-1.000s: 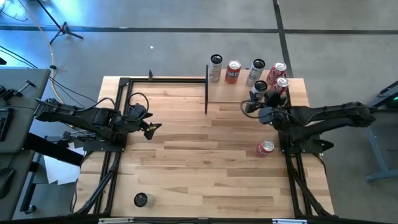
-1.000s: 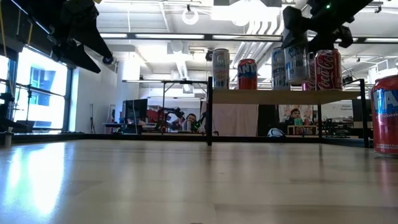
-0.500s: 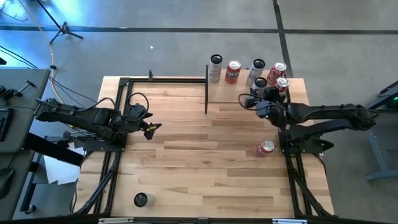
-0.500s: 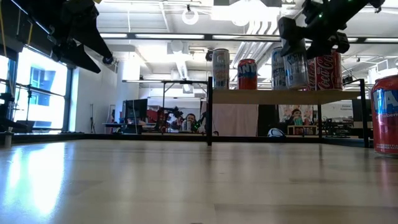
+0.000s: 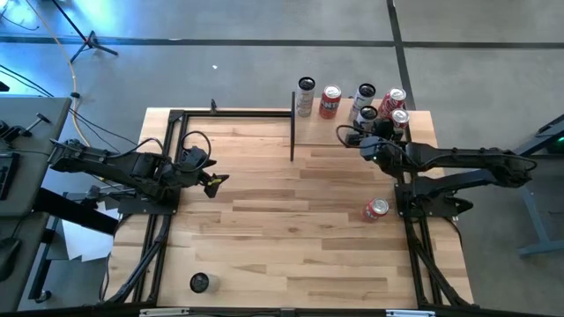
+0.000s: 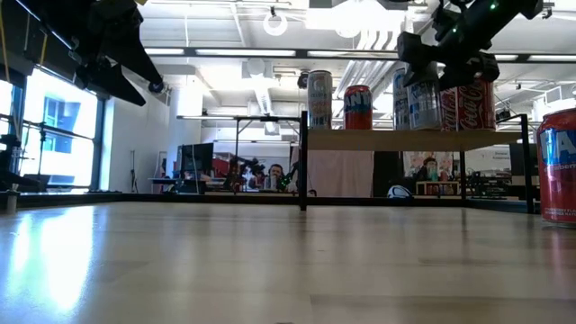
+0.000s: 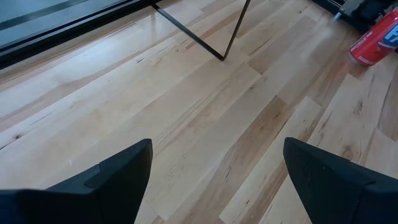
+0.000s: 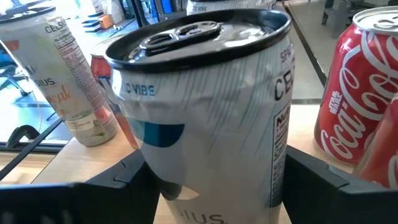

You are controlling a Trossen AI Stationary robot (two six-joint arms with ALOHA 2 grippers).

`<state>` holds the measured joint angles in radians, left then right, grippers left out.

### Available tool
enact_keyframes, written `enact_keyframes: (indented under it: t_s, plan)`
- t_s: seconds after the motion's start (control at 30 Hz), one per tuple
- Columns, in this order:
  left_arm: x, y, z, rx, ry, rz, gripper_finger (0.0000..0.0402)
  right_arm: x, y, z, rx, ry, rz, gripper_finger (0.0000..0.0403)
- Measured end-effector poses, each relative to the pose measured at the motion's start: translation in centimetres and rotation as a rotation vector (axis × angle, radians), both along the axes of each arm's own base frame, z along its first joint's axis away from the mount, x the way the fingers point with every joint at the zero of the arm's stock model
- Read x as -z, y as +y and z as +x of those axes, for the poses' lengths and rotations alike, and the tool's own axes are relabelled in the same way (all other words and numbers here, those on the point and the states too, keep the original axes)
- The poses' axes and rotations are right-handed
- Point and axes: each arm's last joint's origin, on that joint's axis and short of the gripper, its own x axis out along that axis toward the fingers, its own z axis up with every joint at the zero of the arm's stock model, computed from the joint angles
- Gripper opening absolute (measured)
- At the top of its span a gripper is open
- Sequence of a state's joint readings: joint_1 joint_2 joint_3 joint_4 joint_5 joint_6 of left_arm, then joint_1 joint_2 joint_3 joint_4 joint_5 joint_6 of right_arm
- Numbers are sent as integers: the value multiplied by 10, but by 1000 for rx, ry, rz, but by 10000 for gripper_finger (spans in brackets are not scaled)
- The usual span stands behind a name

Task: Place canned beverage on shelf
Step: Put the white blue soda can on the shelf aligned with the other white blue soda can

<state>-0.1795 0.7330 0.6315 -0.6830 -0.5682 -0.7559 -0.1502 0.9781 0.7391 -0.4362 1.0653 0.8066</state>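
My right gripper [image 5: 366, 139] is shut on a silver canned beverage [image 8: 205, 112] and holds it upright over the shelf [image 6: 396, 139] at the table's far right. The same can [image 6: 423, 97] shows between a silver can and a red cola can [image 6: 472, 101]. Two more cans [image 6: 319, 99] [image 6: 357, 106] stand on the board's left part. Whether the held can's bottom touches the board, I cannot tell. My left gripper [image 5: 216, 180] hangs open above the table's left side, nothing between its fingers [image 7: 118, 177]. My right gripper pinches the silver can's side wall [image 8: 149, 186] between its two fingers, one on each side, above the can's middle. The fingers [image 8: 317, 180] come nearly level from the table's near side, tipped slightly down. The can stands upright in the hold, its top up.
A red can [image 5: 376, 209] stands on the table near the right arm's base. A dark can [image 5: 201, 282] stands near the front left. Cola cans [image 8: 348, 106] and a pale can [image 8: 62, 81] stand close around the held one. The shelf's black uprights [image 5: 293, 123] rise at its left end.
My right gripper has carried the silver can toward the table's far edge, deeper over the shelf, and a little lower. The can has stayed upright.
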Motion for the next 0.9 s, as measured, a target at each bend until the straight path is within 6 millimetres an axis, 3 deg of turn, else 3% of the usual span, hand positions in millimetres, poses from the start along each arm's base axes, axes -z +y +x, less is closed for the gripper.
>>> enact_keyframes:
  t_s: [0.43,0.9]
  plan:
    - [0,0,0,-1,0,0,337,4,-2,6,30,11,-19,251]
    - [0,0,0,0,0,0,337,4,-2,6,51,19,-36,291]
